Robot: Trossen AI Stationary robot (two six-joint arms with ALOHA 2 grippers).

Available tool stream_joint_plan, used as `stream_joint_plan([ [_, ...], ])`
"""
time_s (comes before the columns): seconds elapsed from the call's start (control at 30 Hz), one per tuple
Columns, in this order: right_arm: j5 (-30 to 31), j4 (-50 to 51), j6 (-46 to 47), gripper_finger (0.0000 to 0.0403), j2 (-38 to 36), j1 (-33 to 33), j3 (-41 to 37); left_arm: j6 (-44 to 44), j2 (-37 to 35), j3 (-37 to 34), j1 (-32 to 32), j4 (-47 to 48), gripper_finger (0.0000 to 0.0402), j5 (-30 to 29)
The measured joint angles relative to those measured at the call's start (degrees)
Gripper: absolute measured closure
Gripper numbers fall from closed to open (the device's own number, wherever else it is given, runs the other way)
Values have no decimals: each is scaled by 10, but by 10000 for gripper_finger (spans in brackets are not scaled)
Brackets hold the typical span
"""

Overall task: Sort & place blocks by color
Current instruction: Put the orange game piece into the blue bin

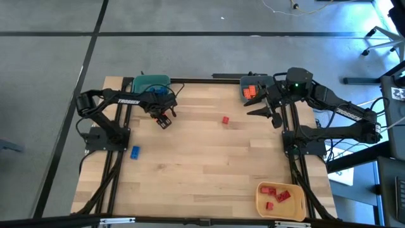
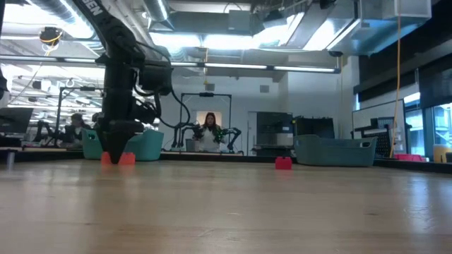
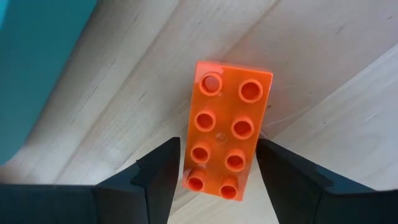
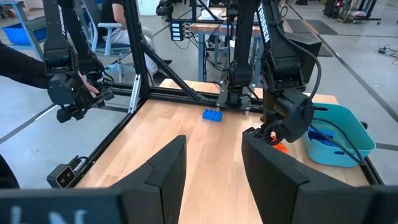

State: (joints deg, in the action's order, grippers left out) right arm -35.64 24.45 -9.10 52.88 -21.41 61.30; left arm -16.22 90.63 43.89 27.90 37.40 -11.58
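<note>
An orange eight-stud block (image 3: 227, 130) lies flat on the table in front of the teal bin (image 1: 152, 83). My left gripper (image 1: 164, 120) points down over it, open, with a finger on either side of the block's near end (image 3: 214, 183); a thin gap shows at each side. In the low view the gripper (image 2: 116, 152) stands at table height with orange (image 2: 127, 159) showing beside it. A red block (image 1: 224, 120) lies mid-table and a blue block (image 1: 135, 151) at the left. My right gripper (image 1: 266, 112) hangs open, raised, by the grey-blue bin (image 1: 252, 81).
The teal bin holds blue blocks, the grey-blue bin orange ones (image 1: 249, 92), and the yellow bin (image 1: 280, 201) at the near right red ones. Bare wood lies between them. A person (image 2: 210, 130) sits in the room beyond the table.
</note>
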Motion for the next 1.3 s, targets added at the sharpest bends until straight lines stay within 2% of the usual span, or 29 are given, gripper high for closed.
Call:
stream_joint_plan([
  [0.17,0,1,0,244,0,0,0,0,1,0,1,-3,211,-4],
  [0.33,0,1,1,244,0,0,0,0,1,0,1,-3,272,-5],
  [0.7,1,2,32,244,0,0,0,16,5,23,-6,5,276,21],
  [0.9,1,3,45,244,0,0,0,18,6,84,-19,0,276,94],
  [1.13,1,7,39,244,0,0,0,33,5,204,-46,3,276,163],
  [1.3,43,14,-33,244,3,3,0,44,5,313,-67,5,276,226],
])
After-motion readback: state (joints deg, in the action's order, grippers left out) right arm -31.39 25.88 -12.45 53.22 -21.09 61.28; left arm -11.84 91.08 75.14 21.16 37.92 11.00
